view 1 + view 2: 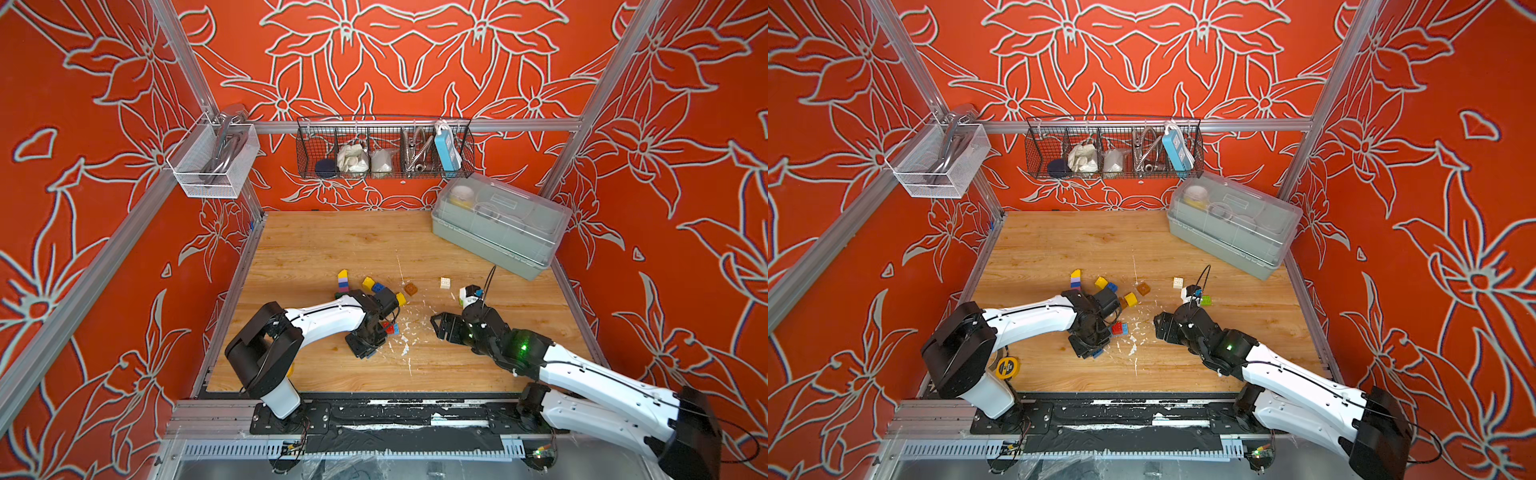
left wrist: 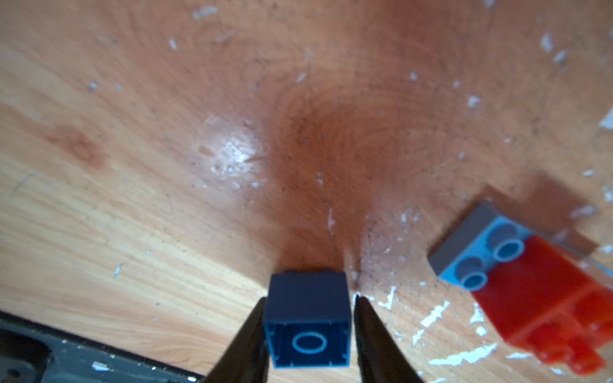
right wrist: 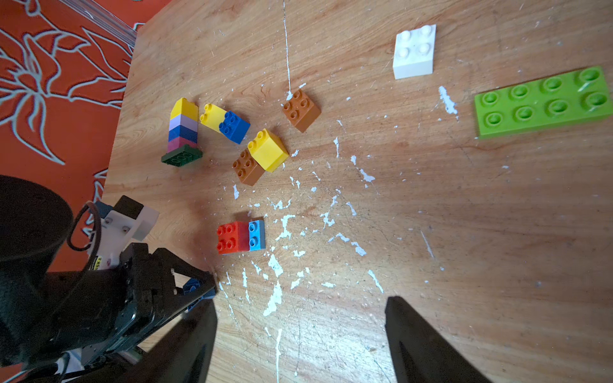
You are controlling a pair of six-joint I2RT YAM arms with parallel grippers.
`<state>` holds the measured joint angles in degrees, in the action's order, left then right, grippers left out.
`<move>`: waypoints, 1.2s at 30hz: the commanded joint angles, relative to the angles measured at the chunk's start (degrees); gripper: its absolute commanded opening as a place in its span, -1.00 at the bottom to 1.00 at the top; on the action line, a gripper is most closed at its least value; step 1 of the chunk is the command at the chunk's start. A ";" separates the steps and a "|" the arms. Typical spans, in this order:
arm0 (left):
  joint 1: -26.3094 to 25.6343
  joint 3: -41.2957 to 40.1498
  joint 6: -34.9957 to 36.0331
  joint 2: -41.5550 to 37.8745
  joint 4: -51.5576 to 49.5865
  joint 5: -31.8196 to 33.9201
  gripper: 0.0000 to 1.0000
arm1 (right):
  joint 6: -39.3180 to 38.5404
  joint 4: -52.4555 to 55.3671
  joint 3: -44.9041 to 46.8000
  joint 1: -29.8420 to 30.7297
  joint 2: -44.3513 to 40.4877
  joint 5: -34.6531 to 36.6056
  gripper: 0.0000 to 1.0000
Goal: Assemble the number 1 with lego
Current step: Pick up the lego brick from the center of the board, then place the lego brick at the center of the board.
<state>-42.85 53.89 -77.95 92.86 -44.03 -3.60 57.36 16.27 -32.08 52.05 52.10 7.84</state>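
Note:
My left gripper (image 2: 310, 300) is closing on a dark blue square lego brick (image 2: 308, 318), one finger on each side, hollow underside toward the camera, low over the table near the front. Beside it lies a red brick (image 2: 547, 298) joined to a light blue plate (image 3: 257, 235). A stack of yellow, lilac, blue and pink bricks on a dark green plate (image 3: 182, 129) lies at the left. Yellow, blue and brown bricks (image 3: 268, 149) are scattered near it. Further right lie a white brick (image 3: 414, 53) and a lime plate (image 3: 544, 101). My right gripper (image 3: 300, 303) is open and holds nothing.
White flecks of debris (image 3: 275, 298) cover the middle of the wooden table (image 1: 332, 241). A grey lidded box (image 1: 498, 224) stands at the back right. A wire basket (image 1: 384, 149) hangs on the back wall. A yellow tape measure (image 1: 1007, 368) lies beside the left arm's base.

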 commanded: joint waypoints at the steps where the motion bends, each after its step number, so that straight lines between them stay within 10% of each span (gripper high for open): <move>1: -0.23 -1.86 1.58 -0.05 1.74 -1.38 -0.24 | -0.71 -0.39 0.73 0.16 -0.84 -0.47 0.69; 14: 13.08 -15.09 10.92 -26.00 22.19 -30.57 -0.34 | -7.43 -33.91 10.06 1.42 -0.85 -13.89 0.71; 21: 26.27 -27.40 -7.95 -41.99 44.13 -47.78 -0.40 | -23.08 -56.48 8.81 9.39 12.07 -20.69 0.61; 36: 26.94 -27.48 -19.65 -47.56 59.52 -57.88 -0.51 | -37.34 -58.28 7.43 8.50 8.08 -37.92 0.72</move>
<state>-16.16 26.06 -96.95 45.60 9.93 -56.58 24.21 -41.54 -23.62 61.32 62.26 -24.73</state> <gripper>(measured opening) 0.320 0.863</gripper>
